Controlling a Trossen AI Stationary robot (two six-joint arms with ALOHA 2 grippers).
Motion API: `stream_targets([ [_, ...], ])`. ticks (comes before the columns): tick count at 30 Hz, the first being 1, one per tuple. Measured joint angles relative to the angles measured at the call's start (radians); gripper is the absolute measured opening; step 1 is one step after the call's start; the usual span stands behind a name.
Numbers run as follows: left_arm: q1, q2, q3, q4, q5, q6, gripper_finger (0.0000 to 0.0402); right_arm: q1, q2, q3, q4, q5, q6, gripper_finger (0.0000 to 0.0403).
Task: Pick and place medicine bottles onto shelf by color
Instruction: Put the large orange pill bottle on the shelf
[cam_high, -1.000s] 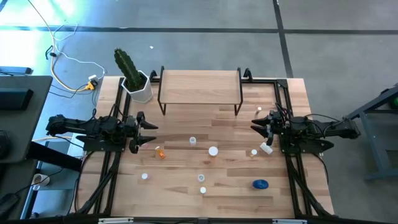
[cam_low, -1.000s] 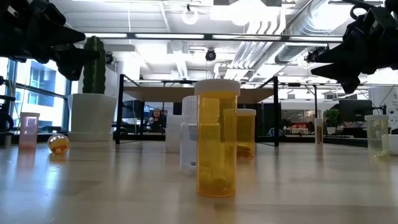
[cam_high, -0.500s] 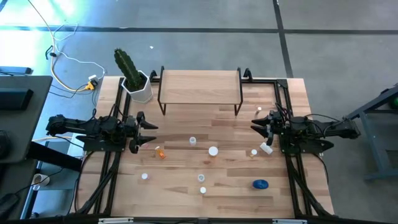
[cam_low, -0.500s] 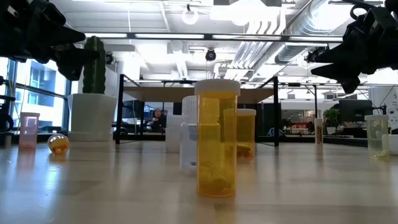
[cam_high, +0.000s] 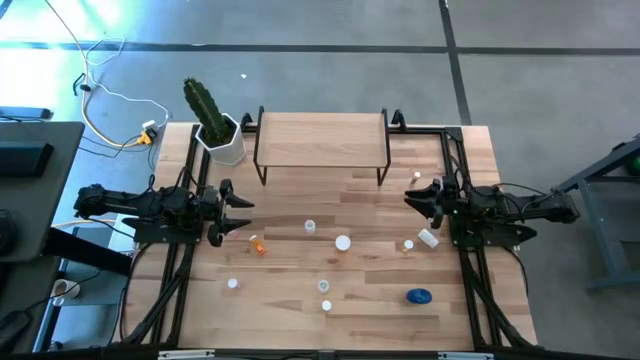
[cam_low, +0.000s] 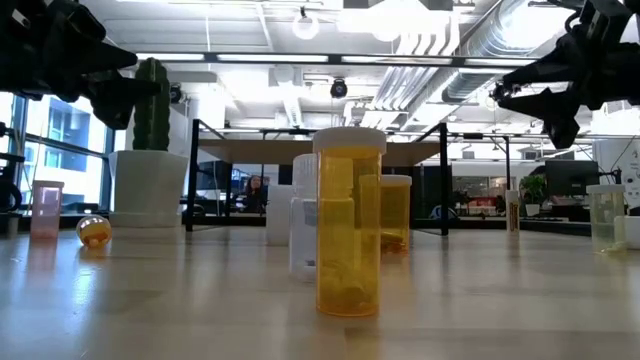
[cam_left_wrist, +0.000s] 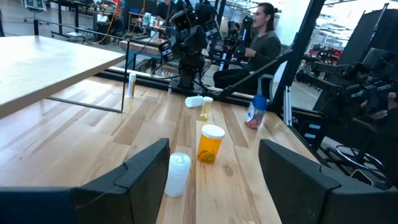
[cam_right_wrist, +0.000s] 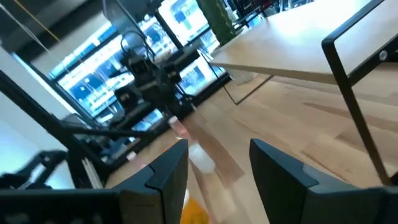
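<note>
Wood table (cam_high: 300, 190), bottles (cam_high: 343, 243) scattered between both hands (empty, parted)

You're in open-plan robotics lab: exposed ceiling ducts (cam_low: 440, 60) overhead, other arm rig (cam_left_wrist: 189, 37) and seated person (cam_left_wrist: 258, 40) beyond left claw (cam_left_wrist: 214, 180), monitors, concrete floor (cam_high: 330, 60) around tabletop (cam_high: 300, 200).

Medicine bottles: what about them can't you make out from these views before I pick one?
- High view: small bottles too tiny; mostly caps show, most body colors unclear.
- Low view: front orange bottle partly hides the white bottle behind it.
- Right wrist view: blurred; the pale bottle between the right claw fingers has no readable color.
</note>
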Motion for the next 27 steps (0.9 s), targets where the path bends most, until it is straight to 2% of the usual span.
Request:
stream_targets([
  [7, 0.0, 0.0, 0.0, 0.0, 0.0, 0.0, 0.0236, 0.0, 0.0, 0.0, 0.08, 0.051, -0.002, 0.0175],
  [20, 0.0, 0.0, 0.0, 0.0, 0.0, 0.0, 0.0236, 0.0, 0.0, 0.0, 0.114, 0.05, -0.005, 0.0286],
  [27, 0.0, 0.0, 0.0, 0.0, 0.0, 0.0, 0.0236, 0.0, 0.0, 0.0, 0.219, 0.099, -0.063, 0.03],
])
